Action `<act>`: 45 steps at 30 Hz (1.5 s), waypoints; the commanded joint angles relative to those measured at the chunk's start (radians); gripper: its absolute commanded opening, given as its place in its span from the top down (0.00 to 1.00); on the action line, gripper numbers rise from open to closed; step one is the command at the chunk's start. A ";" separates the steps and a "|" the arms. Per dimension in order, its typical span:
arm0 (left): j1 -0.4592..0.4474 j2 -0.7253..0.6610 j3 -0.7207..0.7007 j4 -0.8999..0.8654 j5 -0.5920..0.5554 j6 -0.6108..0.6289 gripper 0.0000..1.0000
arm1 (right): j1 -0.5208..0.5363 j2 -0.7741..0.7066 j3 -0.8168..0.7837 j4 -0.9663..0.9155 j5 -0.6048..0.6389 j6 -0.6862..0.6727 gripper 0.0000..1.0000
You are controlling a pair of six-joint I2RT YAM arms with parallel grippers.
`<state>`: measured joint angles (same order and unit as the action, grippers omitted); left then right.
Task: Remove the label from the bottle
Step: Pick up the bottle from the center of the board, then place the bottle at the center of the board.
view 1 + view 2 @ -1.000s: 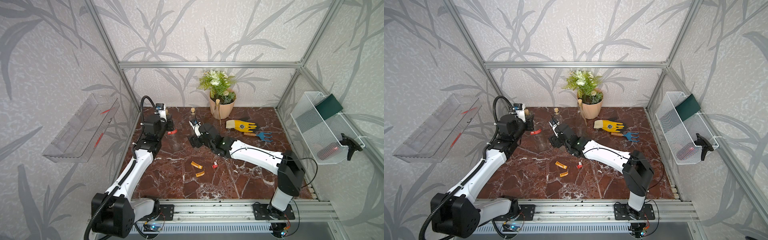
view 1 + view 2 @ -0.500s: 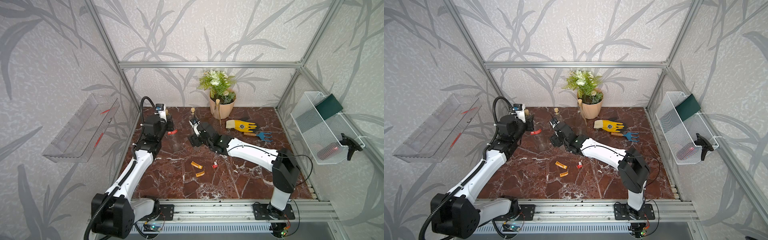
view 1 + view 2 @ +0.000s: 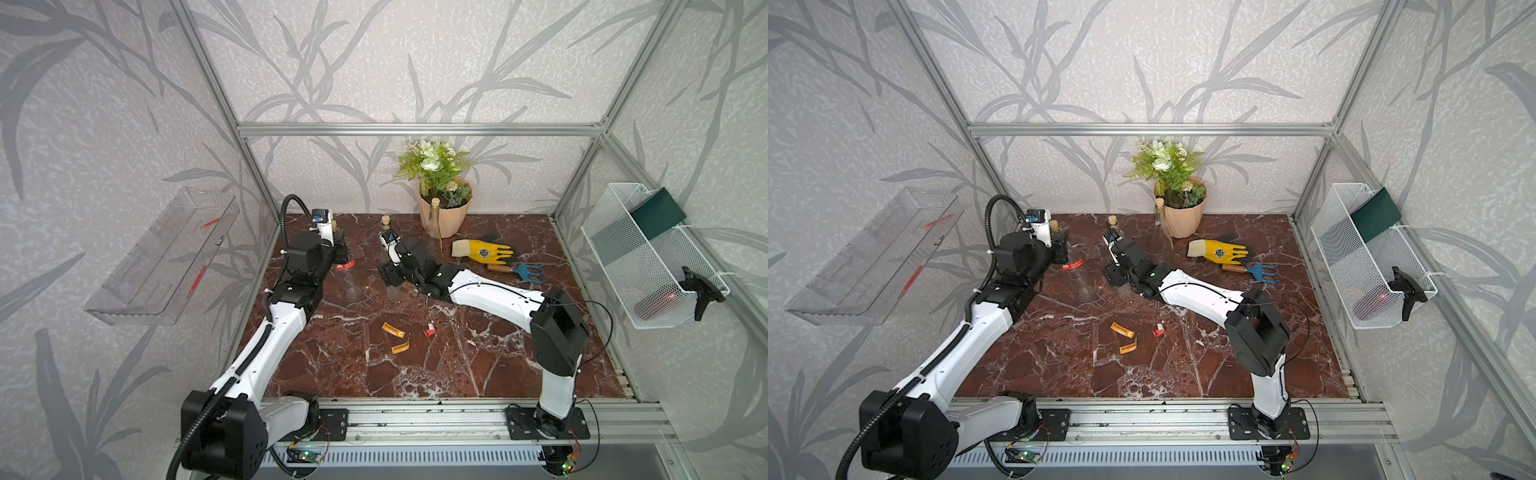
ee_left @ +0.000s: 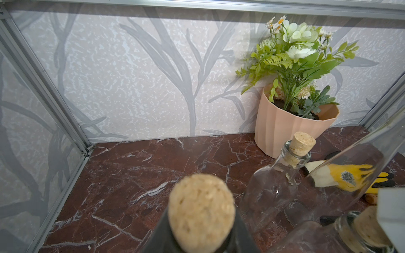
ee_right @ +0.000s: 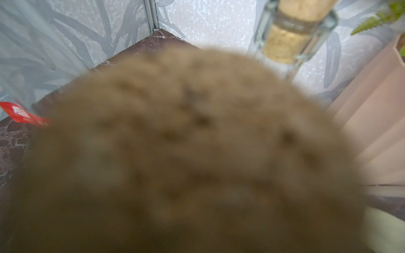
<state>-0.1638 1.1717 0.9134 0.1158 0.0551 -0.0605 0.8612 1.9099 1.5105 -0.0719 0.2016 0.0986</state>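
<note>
Left gripper (image 3: 340, 249): clamped on the neck of the upright bottle (image 3: 351, 284), directly above its red label (image 3: 345, 264). Right gripper (image 3: 392, 273): jaws wide about a second corked bottle (image 3: 386, 225); contact cannot be told. Wire basket (image 3: 615, 257) holds a green block (image 3: 658, 212). Orange scraps (image 3: 393, 330) lie on the marble table (image 3: 478, 365).
</note>
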 commanded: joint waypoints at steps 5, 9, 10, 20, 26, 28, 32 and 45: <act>-0.011 -0.020 -0.018 -0.007 0.023 -0.007 1.00 | 0.004 0.022 0.042 0.011 0.012 -0.027 0.29; -0.011 -0.018 -0.019 -0.006 0.024 -0.007 1.00 | 0.004 0.009 0.025 0.015 -0.002 -0.025 0.40; -0.011 -0.017 -0.018 -0.006 0.024 -0.005 1.00 | 0.006 0.004 0.018 0.018 -0.002 -0.024 0.42; -0.014 -0.018 -0.018 -0.011 0.023 -0.005 1.00 | 0.014 -0.073 -0.027 0.045 0.030 -0.034 0.50; -0.017 -0.020 -0.019 -0.014 0.017 -0.003 1.00 | 0.021 -0.105 -0.060 0.068 0.045 -0.036 0.53; -0.019 -0.020 -0.019 -0.016 0.015 -0.002 1.00 | 0.025 -0.118 -0.076 0.081 0.044 -0.043 0.53; -0.024 -0.022 -0.015 -0.033 -0.017 -0.001 1.00 | 0.034 -0.157 -0.114 0.111 0.057 -0.058 0.54; -0.052 -0.036 0.007 -0.073 -0.083 -0.018 1.00 | 0.040 -0.390 -0.292 0.106 0.123 -0.037 0.57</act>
<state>-0.2039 1.1587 0.9131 0.0910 -0.0063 -0.0566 0.8967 1.6085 1.2423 -0.0292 0.2733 0.0551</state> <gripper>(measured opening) 0.294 0.580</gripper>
